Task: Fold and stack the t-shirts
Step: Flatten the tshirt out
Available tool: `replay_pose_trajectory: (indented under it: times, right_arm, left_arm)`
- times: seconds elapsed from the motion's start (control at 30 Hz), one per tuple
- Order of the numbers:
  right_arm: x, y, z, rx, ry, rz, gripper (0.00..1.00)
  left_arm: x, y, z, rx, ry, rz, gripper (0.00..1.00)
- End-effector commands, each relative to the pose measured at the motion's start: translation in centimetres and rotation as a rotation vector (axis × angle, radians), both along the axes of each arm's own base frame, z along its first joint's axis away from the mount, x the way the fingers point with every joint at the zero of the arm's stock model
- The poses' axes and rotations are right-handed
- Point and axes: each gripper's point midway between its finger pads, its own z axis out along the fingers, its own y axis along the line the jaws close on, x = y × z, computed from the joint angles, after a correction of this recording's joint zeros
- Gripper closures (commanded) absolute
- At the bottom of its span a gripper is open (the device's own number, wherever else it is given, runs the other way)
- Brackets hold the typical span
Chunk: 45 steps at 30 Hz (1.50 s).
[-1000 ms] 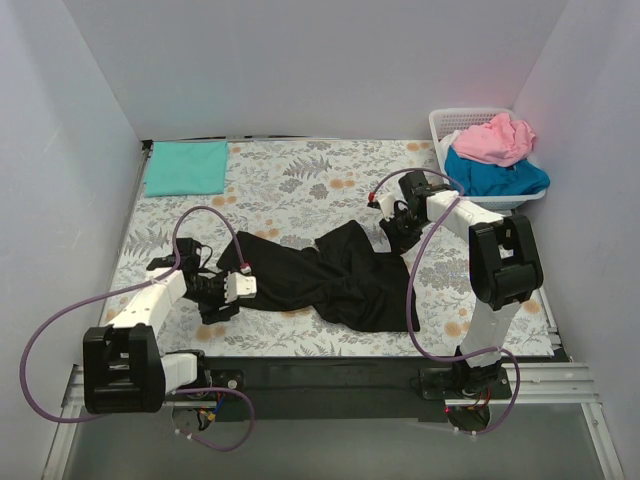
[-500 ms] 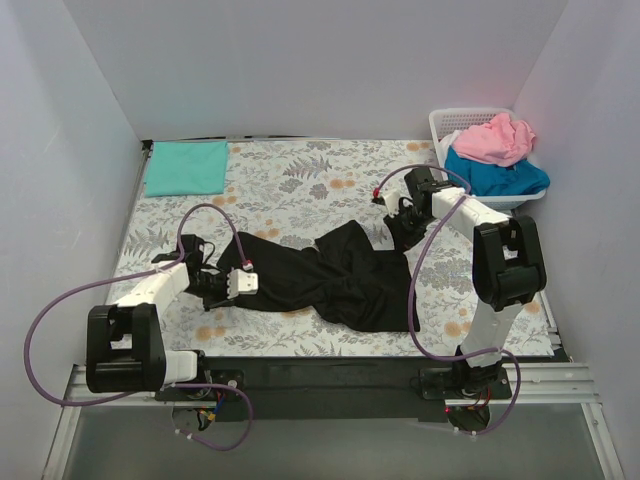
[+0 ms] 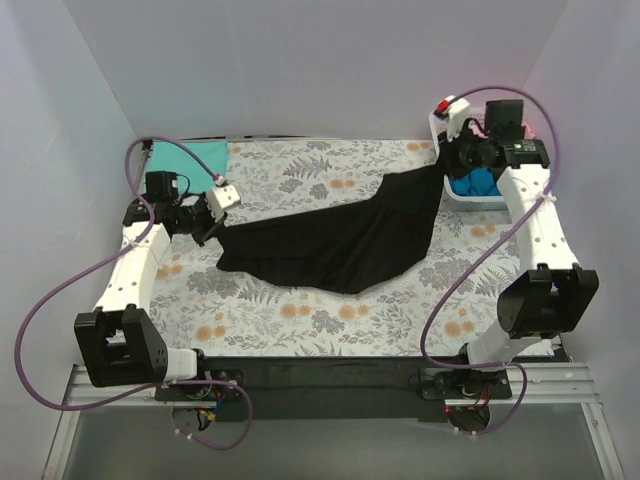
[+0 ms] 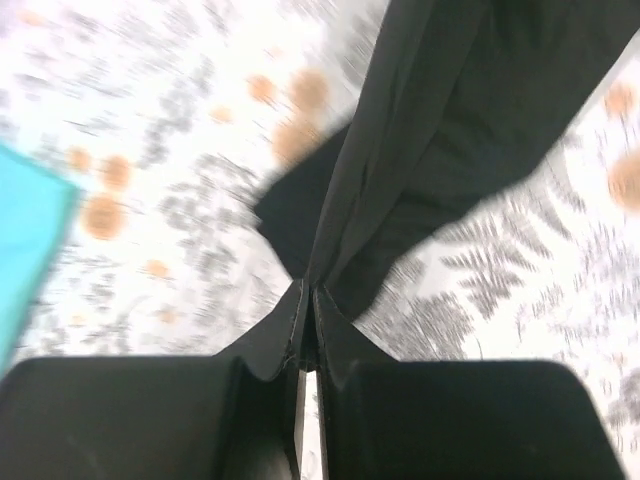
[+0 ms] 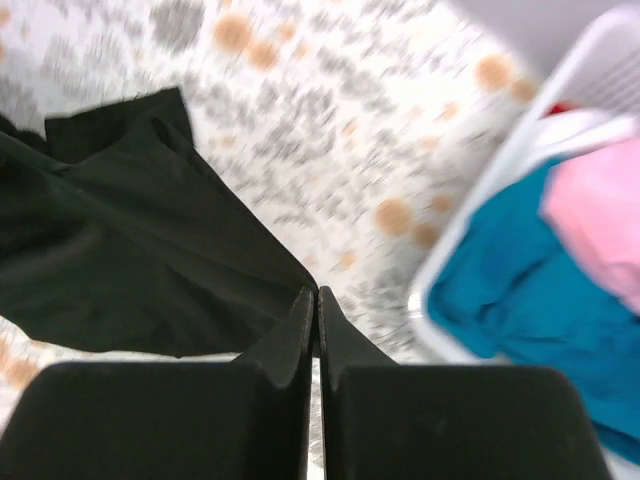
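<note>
Sagging soft black t-shirt [image 3: 350,240], fan-shaped folds

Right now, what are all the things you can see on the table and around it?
black t-shirt: one, black, stretched out above the table cloth between the two hands
mint-green t-shirt: one, mint-green, folded flat at the far left corner
blue t-shirt: one, bright blue, bunched inside the basket
pink t-shirt: one, pink, on top of the blue one
basket: one, white, far right corner
table cloth: one, pale with grey ferns and orange flowers, under everything
left hand: one, black, shut on the black t-shirt's left end
right hand: one, black, shut on its right end, beside the basket
</note>
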Motion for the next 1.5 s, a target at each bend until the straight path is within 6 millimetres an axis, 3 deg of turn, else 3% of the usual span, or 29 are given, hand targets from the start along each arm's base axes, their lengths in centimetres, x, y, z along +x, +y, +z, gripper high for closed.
replay_pose_trajectory:
  times: [0.0,0.03,0.2,0.33,0.37,0.43,0.47,0.53,0.6,0.63,0.67,0.7,0.87,1.03,1.13,1.17,1.23,1.27,1.3,1.37,1.4,1.47]
  right_arm:
    - [0.1,-0.8,8.5,0.050,-0.208,-0.004,0.99]
    - [0.4,-1.2,11.3,0.054,-0.277,-0.016,0.99]
    - [1.0,-1.9,19.5,0.064,-0.501,-0.067,0.99]
    - [-0.1,-2.7,25.6,0.084,-0.677,-0.132,0.99]
    - [-1.3,-2.8,27.1,0.089,-0.721,-0.137,0.99]
    - [-2.3,-3.2,29.0,0.091,-0.784,-0.160,0.99]
    - [-3.7,-3.3,30.2,0.095,-0.821,-0.167,0.99]
    - [-5.1,-3.8,31.6,0.089,-0.870,-0.194,0.99]
    - [-7.8,-4.1,33.4,0.087,-0.936,-0.204,0.99]
    - [-8.8,-4.3,34.2,0.088,-0.970,-0.214,0.99]
    - [-11.0,-4.4,35.5,0.090,-1.020,-0.217,0.99]
    - [-11.8,-4.5,35.9,0.087,-1.040,-0.217,0.99]
    - [-17.8,-5.1,39.8,0.078,-1.197,-0.242,0.99]
    - [-21.6,-5.3,43.3,0.074,-1.319,-0.240,0.99]
    - [-21.4,-5.2,44.3,0.060,-1.353,-0.232,0.99]
    - [-20.4,-5.1,44.1,0.048,-1.347,-0.221,0.99]
    - [-19.2,-4.8,43.7,0.044,-1.338,-0.199,0.99]
    - [-17.0,-4.5,42.2,0.039,-1.289,-0.185,0.99]
    - [-16.1,-4.2,41.5,0.039,-1.265,-0.167,0.99]
    - [-13.2,-3.1,38.6,0.052,-1.178,-0.103,0.99]
    - [-11.1,-2.6,35.6,0.053,-1.095,-0.075,0.99]
    - [-8.8,-1.6,32.1,0.071,-1.003,-0.013,0.99]
  left_arm:
    - [2.6,-1.1,6.4,-0.178,-0.063,0.129,1.00]
    - [3.6,-1.1,8.3,-0.214,-0.082,0.170,1.00]
    - [7.2,-0.1,14.5,-0.280,-0.223,0.306,1.00]
    - [8.2,0.8,19.0,-0.305,-0.333,0.386,1.00]
    - [8.3,1.0,20.1,-0.307,-0.364,0.391,1.00]
    - [7.2,1.1,22.1,-0.312,-0.423,0.402,1.00]
    - [6.6,1.1,22.5,-0.315,-0.437,0.400,1.00]
    - [4.4,0.9,24.3,-0.315,-0.502,0.382,1.00]
    - [2.9,0.8,24.5,-0.311,-0.528,0.372,1.00]
    - [1.1,0.8,26.1,-0.313,-0.588,0.367,1.00]
    - [0.3,0.8,26.5,-0.315,-0.611,0.368,1.00]
    - [-0.5,0.8,26.8,-0.318,-0.630,0.372,1.00]
    - [-5.1,1.0,32.1,-0.370,-0.795,0.407,1.00]
    - [-8.4,1.6,37.7,-0.420,-0.976,0.442,0.96]
    - [-8.0,2.0,38.5,-0.414,-0.978,0.462,0.96]
    - [-7.7,2.2,38.4,-0.404,-0.970,0.474,0.96]
    - [-5.8,2.9,36.8,-0.352,-0.922,0.498,0.96]
    - [-5.1,3.1,36.0,-0.327,-0.898,0.503,0.96]
    - [-3.5,3.5,34.6,-0.288,-0.861,0.513,0.96]
    - [-2.2,3.5,31.9,-0.244,-0.774,0.503,0.96]
    - [-1.0,3.4,29.8,-0.230,-0.709,0.489,0.95]
    - [-0.1,3.1,26.8,-0.199,-0.629,0.461,0.94]
